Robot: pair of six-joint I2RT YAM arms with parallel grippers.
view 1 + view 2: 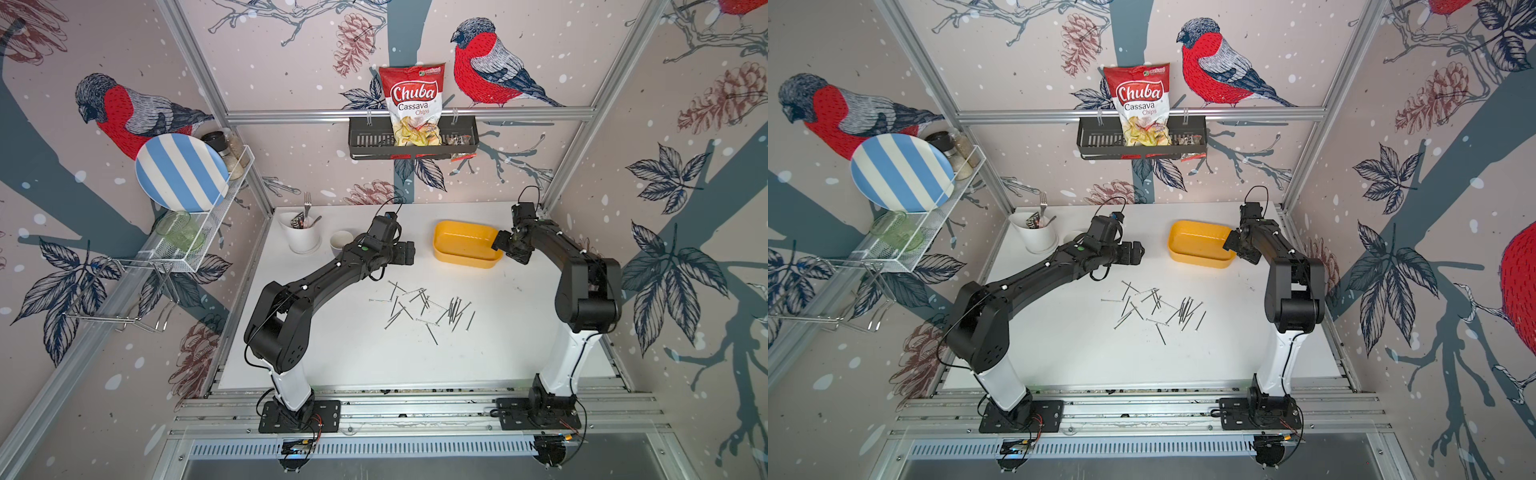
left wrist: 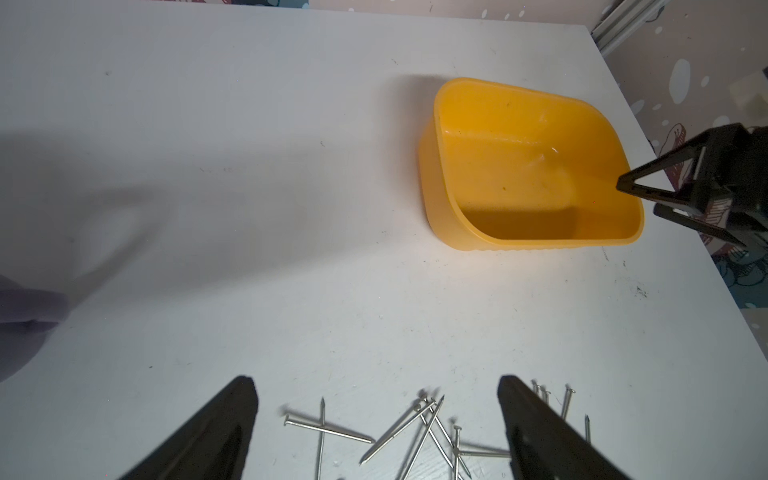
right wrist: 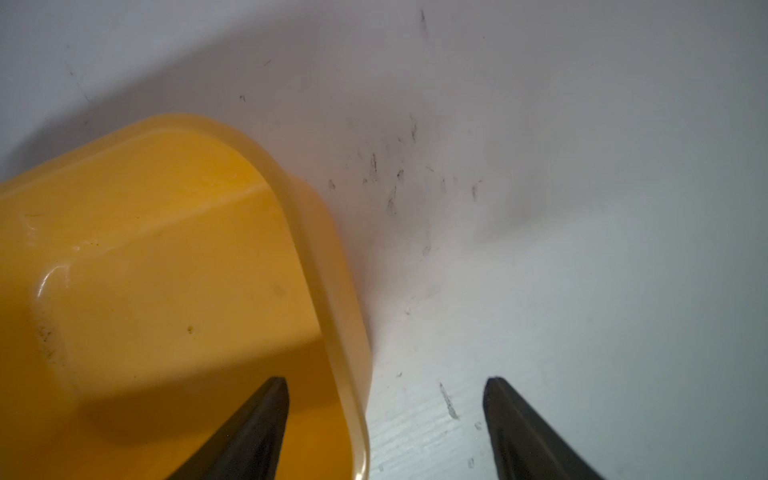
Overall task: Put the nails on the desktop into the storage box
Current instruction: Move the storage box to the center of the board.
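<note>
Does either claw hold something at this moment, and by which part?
Nothing is held. The left claw is open near the nails; the right claw straddles the rim of the storage box, jaws apart.

Pale wallpaper printed with red-breasted birds, pine cones and dark leaves covers all three walls. A black slotted basket hangs from an aluminium rail on the back wall, a red chips bag standing in it. Left of the basket and lower, a white wire shelf on the side wall bears a blue-striped plate, spice jars and a green glass. Light is soft, even.
</note>
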